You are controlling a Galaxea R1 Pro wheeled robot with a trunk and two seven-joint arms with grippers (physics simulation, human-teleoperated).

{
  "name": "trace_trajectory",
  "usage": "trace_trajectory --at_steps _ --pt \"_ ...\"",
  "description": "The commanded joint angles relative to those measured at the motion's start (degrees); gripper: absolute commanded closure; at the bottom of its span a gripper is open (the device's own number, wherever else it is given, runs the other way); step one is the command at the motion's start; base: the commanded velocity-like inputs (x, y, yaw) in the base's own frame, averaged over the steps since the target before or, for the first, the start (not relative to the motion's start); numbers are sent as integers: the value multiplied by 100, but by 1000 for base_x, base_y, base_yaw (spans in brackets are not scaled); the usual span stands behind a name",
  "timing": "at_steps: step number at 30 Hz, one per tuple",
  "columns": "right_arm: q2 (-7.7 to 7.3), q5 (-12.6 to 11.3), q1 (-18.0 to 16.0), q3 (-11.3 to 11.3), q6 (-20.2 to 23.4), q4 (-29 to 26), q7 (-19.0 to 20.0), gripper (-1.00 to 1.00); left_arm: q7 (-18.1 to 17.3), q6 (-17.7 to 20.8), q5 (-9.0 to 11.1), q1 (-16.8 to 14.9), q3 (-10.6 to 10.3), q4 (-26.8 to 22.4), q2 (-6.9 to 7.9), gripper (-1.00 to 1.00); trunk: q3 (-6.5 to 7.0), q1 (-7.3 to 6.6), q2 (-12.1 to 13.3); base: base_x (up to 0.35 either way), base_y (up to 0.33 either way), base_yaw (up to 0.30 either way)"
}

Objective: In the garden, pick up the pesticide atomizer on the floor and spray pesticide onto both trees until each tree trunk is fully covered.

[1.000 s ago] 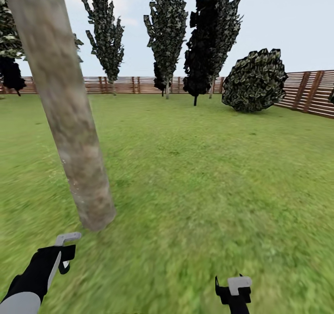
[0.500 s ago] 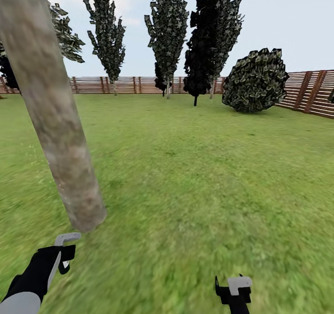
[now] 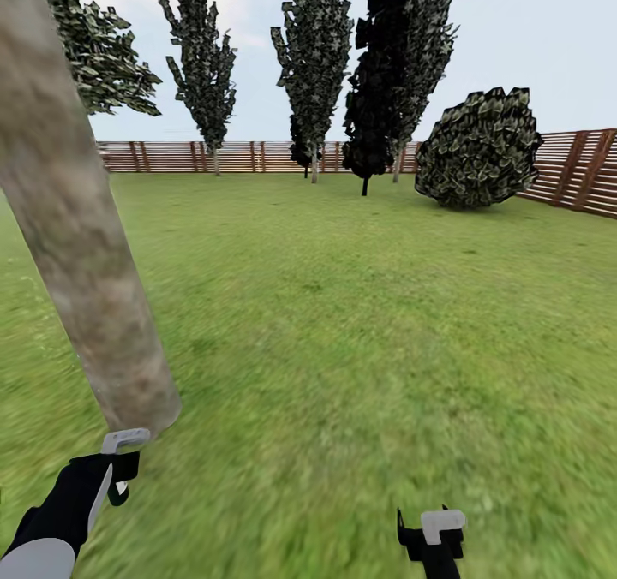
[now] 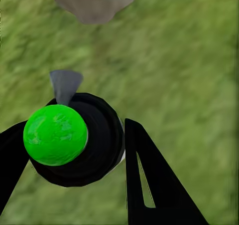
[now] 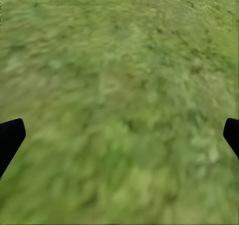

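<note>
While clamped in left hand [image 4: 69, 170], atomizer [image 4: 74, 137] nozzle toward tree trunk [image 3: 81, 245]; right hand [image 5: 119, 135] open.

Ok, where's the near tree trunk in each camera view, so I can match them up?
Head view: the tree trunk leans up the left side, its base on the grass just ahead of the left arm.
Left wrist view: the trunk's grey base sits at the picture's upper edge.
Right wrist view: grass.
Shared landmark: the trunk base, seen in both the head and left wrist views.
</note>
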Motion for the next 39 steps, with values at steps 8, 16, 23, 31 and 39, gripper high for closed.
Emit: trace_trajectory --at_steps 8,16,23,31,39 --pt "2 58 -3 3 2 4 -57 -100 -47 24 -59 -5 13 -9 -4 100 -6 1 -2 170 -186 268" --pt "1 58 -3 3 2 4 -58 -100 -47 24 -59 -5 14 -9 -4 100 -6 1 -2 -101 -221 277" --pt "-1 58 -3 3 2 4 -58 -100 -47 24 -51 -5 16 -9 -4 100 -6 1 -2 51 -261 95" --pt "-1 58 -3 3 2 4 -58 -100 -51 24 -51 -5 19 -9 -4 100 -6 1 -2 216 -214 2" --pt "0 58 -3 3 2 4 -58 -100 -52 24 -47 -5 19 -1 -14 100 -6 1 -2 241 -195 1"
